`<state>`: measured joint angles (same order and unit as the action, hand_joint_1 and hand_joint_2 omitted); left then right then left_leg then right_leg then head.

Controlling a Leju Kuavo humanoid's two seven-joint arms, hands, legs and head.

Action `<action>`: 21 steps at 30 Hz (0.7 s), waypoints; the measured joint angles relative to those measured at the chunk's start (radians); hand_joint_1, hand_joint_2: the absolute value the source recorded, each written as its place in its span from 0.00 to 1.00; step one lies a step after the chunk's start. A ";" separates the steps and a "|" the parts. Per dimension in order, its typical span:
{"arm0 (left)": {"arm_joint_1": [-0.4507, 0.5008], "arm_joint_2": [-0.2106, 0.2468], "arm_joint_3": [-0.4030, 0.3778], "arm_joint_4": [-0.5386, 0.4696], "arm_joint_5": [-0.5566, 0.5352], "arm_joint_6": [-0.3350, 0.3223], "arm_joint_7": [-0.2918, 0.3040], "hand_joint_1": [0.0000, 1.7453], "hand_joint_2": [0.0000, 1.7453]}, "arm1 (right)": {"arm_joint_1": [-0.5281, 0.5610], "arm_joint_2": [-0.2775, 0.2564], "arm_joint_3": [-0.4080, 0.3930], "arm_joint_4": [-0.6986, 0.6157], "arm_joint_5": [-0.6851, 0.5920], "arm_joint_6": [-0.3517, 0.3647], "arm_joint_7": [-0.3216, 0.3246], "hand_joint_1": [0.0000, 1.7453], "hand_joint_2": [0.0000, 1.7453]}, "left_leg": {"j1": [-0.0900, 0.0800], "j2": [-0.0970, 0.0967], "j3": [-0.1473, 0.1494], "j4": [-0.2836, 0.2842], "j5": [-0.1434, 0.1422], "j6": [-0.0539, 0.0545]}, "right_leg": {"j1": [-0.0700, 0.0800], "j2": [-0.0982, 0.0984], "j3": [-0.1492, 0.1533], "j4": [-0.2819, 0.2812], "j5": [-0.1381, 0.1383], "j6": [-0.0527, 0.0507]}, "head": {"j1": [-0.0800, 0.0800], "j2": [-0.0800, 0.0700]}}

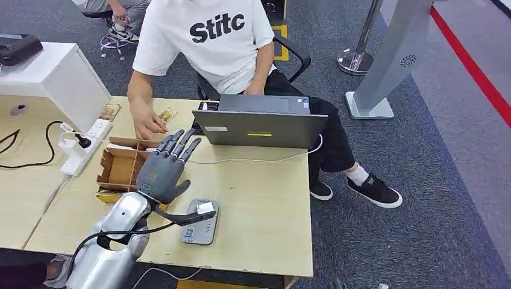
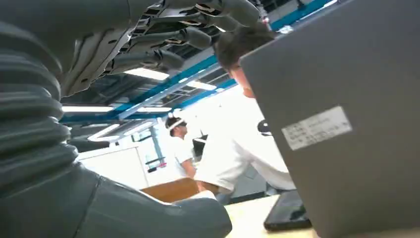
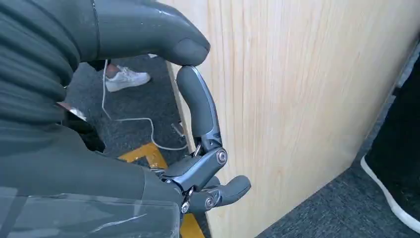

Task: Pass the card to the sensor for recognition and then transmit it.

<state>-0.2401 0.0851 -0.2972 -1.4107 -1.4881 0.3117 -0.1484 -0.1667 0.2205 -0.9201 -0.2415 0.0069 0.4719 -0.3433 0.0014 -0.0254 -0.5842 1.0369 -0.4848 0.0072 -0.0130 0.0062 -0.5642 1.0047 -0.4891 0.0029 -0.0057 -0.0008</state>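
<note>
Card position cannot be told for sure: in the head view a small white piece (image 1: 205,208) is on the end of the left wrist's camera mount, above the grey sensor (image 1: 199,227) near the front of the tabletop (image 1: 259,205), and it is too small to say whether it is the card. The left hand (image 1: 164,167) reaches out above the tabletop just behind the sensor, its fingers stretched straight and apart with nothing in them, their tips past the edge of a brown cardboard box (image 1: 120,165). A person's hand (image 1: 147,126) rests just beyond those fingertips, and the person in a white shirt (image 1: 208,42) sits behind a grey laptop (image 1: 260,127). A white power strip (image 1: 84,147) lies to the side of the box. In the left wrist view the left hand's fingers (image 2: 190,35) are extended and hold nothing; the laptop's back (image 2: 346,148) stands near, with a dark phone (image 2: 289,218) lying flat at its foot. In the right wrist view the right hand (image 3: 124,168) hangs beside a pale wooden panel (image 3: 297,99), thumb tip touching a curled finger, nothing between them, above grey carpet (image 3: 317,218).
</note>
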 joint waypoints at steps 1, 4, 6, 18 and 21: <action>0.006 0.003 -0.011 0.001 0.003 0.000 0.000 0.00 1.00 | 0.000 0.000 0.000 0.000 -0.003 0.000 -0.003 0.00 1.00 | 0.000 0.000 0.000 0.000 0.000 0.000 | 0.000 0.000 0.000 0.000 0.000 0.000 | 0.000 0.000; 0.043 0.009 -0.048 0.005 0.006 0.009 -0.002 0.00 1.00 | 0.002 0.000 0.000 0.000 -0.014 0.004 -0.013 0.00 1.00 | 0.000 0.001 0.000 0.000 0.000 0.000 | 0.000 0.000 0.000 0.000 0.000 0.000 | 0.000 0.000; 0.078 0.016 -0.082 0.008 -0.006 0.048 0.013 0.00 1.00 | 0.004 0.000 0.000 0.000 -0.016 0.010 -0.016 0.00 1.00 | 0.000 0.001 0.000 0.000 0.000 0.000 | 0.000 0.000 0.000 0.000 0.000 0.000 | 0.000 0.000; 0.241 0.043 -0.097 -0.068 -0.042 0.172 0.047 0.00 1.00 | 0.017 0.000 -0.002 0.000 -0.029 0.024 -0.027 0.00 1.00 | 0.000 0.001 0.000 0.000 0.000 0.000 | 0.000 0.000 0.000 0.000 0.000 0.000 | 0.000 0.000; 0.259 0.047 -0.075 -0.079 -0.049 0.176 0.044 0.00 1.00 | 0.017 0.000 -0.002 0.000 -0.029 0.027 -0.027 0.00 1.00 | 0.000 0.001 0.000 0.000 0.000 0.000 | 0.000 0.000 0.000 0.000 0.000 0.000 | 0.000 0.000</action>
<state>0.0186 0.1324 -0.3723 -1.4893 -1.5370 0.4879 -0.1042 -0.1494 0.2205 -0.9220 -0.2415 -0.0221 0.4986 -0.3708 0.0015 -0.0247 -0.5844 1.0368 -0.4849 0.0073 -0.0129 0.0062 -0.5645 1.0047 -0.4895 0.0030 -0.0057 -0.0008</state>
